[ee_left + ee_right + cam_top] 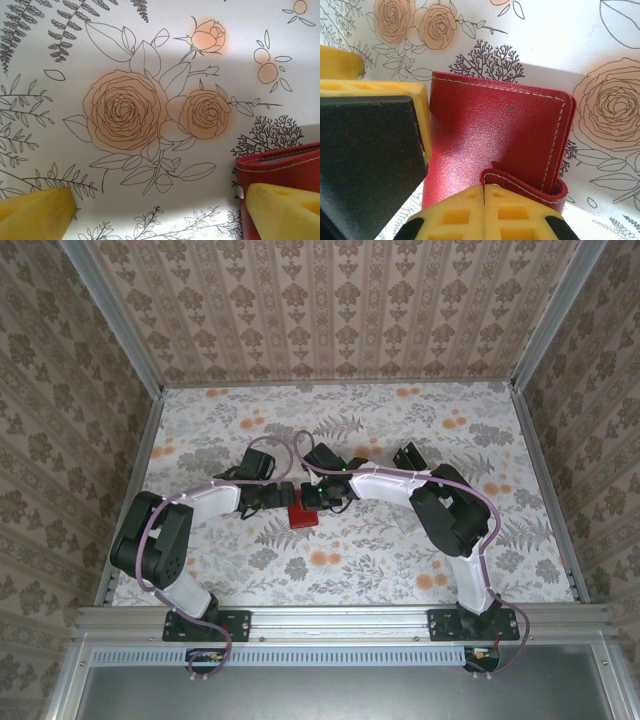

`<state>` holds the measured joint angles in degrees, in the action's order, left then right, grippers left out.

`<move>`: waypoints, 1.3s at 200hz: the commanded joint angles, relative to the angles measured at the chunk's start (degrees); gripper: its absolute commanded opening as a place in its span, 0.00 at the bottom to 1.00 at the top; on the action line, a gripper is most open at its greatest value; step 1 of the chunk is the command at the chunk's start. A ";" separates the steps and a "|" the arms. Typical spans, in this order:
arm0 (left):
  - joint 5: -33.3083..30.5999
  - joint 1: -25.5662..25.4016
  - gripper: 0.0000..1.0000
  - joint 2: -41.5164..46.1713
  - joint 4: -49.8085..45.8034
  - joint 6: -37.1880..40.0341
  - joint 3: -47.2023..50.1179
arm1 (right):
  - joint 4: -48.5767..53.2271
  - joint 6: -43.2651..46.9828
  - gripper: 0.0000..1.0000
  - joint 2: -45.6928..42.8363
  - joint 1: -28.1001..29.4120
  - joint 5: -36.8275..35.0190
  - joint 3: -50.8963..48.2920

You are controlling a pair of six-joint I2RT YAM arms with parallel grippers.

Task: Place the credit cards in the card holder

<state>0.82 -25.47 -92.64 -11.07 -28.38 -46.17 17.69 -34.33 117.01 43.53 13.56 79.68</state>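
The red card holder lies closed on the flowered table between both arms. In the right wrist view it lies flat with its white-stitched closing strap curling over the near edge. My right gripper is shut, its yellow tips pressed together and touching that strap; no material shows between them. My left gripper is open wide over bare tablecloth, its right finger lying over the card holder's left edge by the snap. That same finger stands at the left of the right wrist view. The credit cards are out of view.
A small dark object stands behind the right arm, too small to identify. Metal rails and patterned walls fence the table on three sides. Flowered cloth stretches to the left and front of the card holder.
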 commanded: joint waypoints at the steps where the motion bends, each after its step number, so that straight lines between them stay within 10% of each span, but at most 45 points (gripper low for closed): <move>1: 2.62 -0.26 1.00 -4.25 1.59 0.41 2.15 | 1.22 -0.47 0.00 2.91 0.86 -1.03 -1.79; 134: 2.91 -0.24 1.00 -3.56 1.59 0.34 2.07 | 4.49 -3.05 0.00 5.13 2.18 -4.73 -5.35; 260: 10.80 11.17 1.00 4.64 -6.97 4.56 -18.41 | -0.23 1.99 0.85 -10.88 -1.45 1.26 7.65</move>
<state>8.75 -15.84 -92.64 -15.40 -26.37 -61.63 19.40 -33.21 114.72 44.36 12.47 86.63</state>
